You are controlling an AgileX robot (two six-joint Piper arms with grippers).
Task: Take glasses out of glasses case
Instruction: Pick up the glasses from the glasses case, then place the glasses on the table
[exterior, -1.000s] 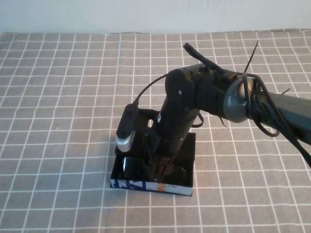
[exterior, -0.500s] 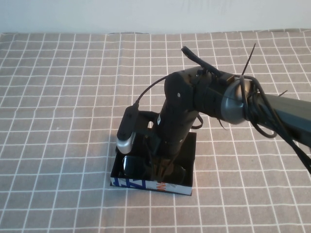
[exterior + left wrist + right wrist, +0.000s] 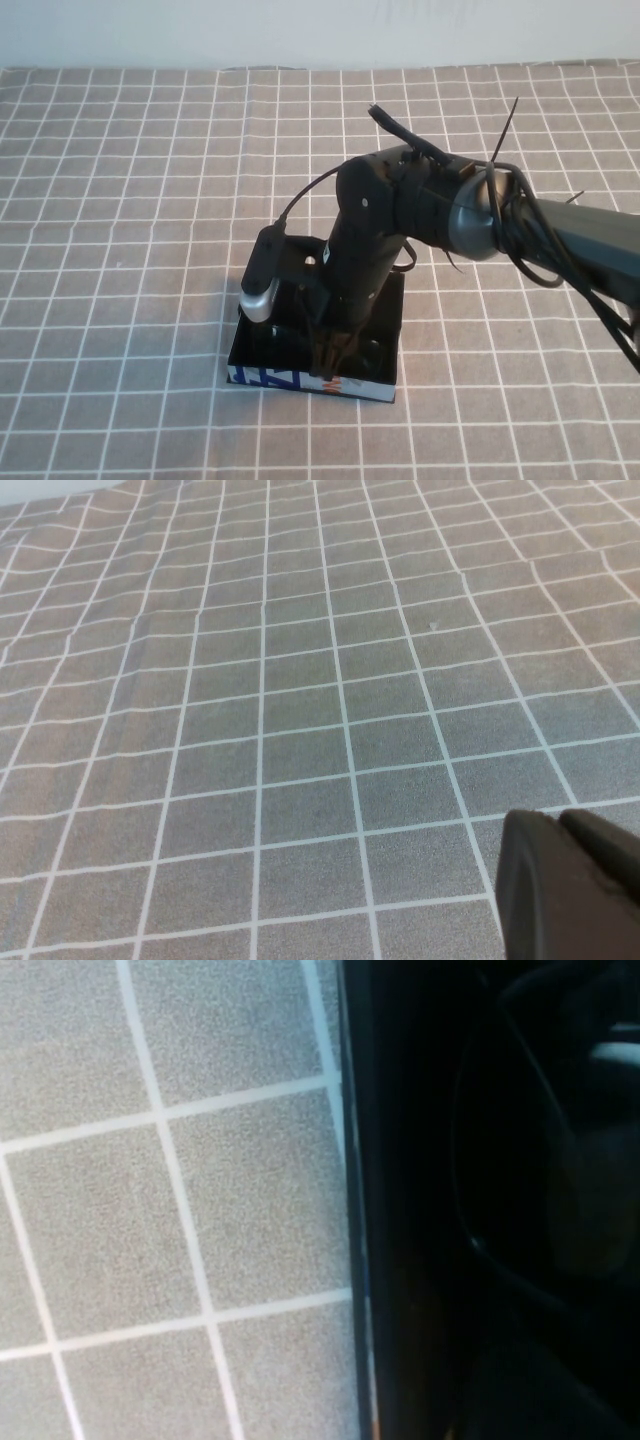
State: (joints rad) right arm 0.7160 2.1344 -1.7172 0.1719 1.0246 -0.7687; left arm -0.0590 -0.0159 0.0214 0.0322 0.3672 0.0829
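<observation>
High view has the right gripper [image 3: 335, 352] reaching down into the glasses case [image 3: 385, 330], which sits on the grey checked tablecloth [image 3: 120, 200] near the front edge. Can't tell if its fingers are closed on anything, too dark in there. The glasses [image 3: 520, 1160] lie inside the case. Left gripper [image 3: 570, 885] is over bare cloth, and it's closed.

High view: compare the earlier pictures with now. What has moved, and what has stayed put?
The right gripper has sunk deeper into the glasses case, now covering the glasses, which showed more clearly before. Whether it has gripped them cannot be seen. The case has not shifted on the checked cloth. The left gripper hangs over bare cloth.
</observation>
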